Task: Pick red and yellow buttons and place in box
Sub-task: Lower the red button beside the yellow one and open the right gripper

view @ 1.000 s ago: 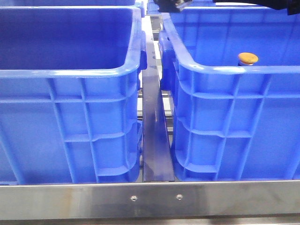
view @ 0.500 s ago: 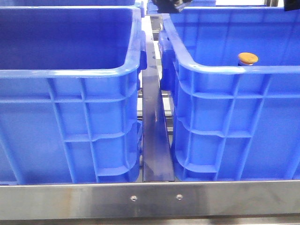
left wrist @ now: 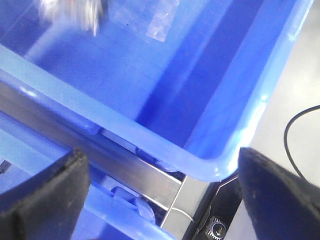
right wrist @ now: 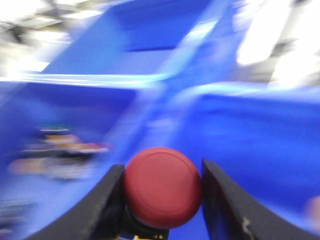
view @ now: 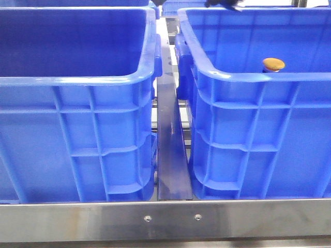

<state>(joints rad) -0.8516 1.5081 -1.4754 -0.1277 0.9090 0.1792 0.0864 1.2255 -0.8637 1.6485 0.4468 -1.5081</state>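
My right gripper (right wrist: 161, 169) is shut on the red button (right wrist: 162, 186), whose dark red cap sits between both fingers; the view is motion-blurred over blue crates. The yellow button (view: 273, 64) stands inside the right blue crate (view: 258, 77), just behind its near rim. The left blue crate (view: 77, 80) looks alike, and I cannot tell which of them is the box. My left gripper (left wrist: 161, 165) is open and holds nothing; it hangs over a crate corner (left wrist: 210, 162) and the metal rail. A dark arm part (view: 223, 4) shows at the front view's top edge.
A steel rail (view: 170, 150) runs between the two crates, and a steel bar (view: 165, 219) crosses in front of them. Blurred small parts (right wrist: 60, 150) lie in a crate in the right wrist view. A black cable (left wrist: 300, 130) lies on the floor beside the crate.
The dark arm part at the front view's top edge has drawn up, mostly out of view, leaving dark tips on both sides of the gap. The arm at the top right has left view. The yellow button stays put.
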